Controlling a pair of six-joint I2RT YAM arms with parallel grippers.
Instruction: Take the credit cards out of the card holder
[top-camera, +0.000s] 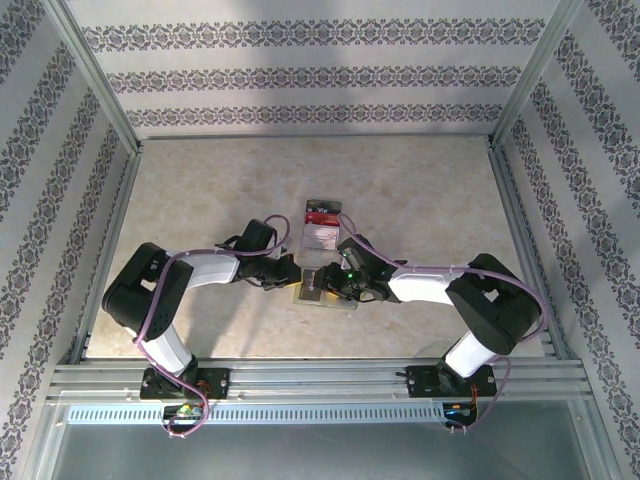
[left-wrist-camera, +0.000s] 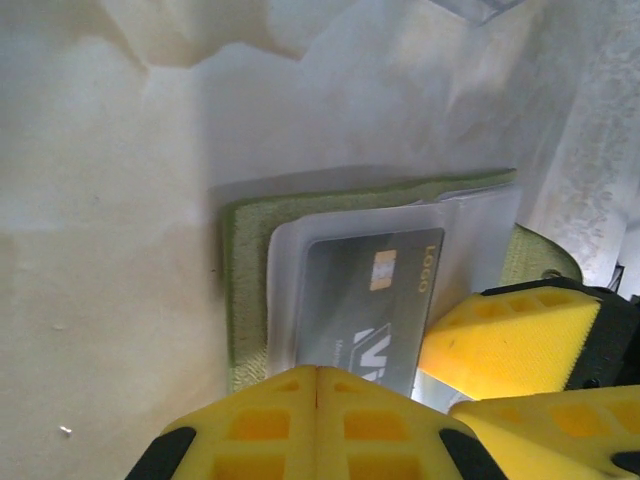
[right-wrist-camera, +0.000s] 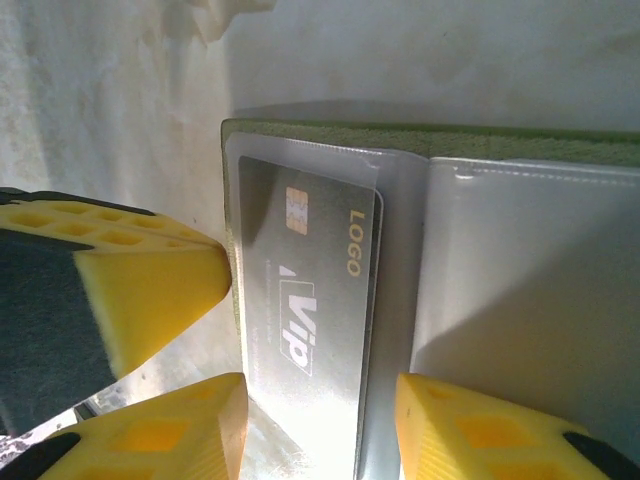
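Now, left gripper (left-wrist-camera: 316, 378) clenched beside card holder (left-wrist-camera: 245, 285); right gripper (right-wrist-camera: 320, 405) parted astride grey card (right-wrist-camera: 310, 270); tray (top-camera: 322, 226) behind.

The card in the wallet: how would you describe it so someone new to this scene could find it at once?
On the table, just below the clear tray in the top view, lies an open green wallet. The card sits in its translucent pocket. It is dark grey with a gold chip, gold LOGO and white VIP lettering.
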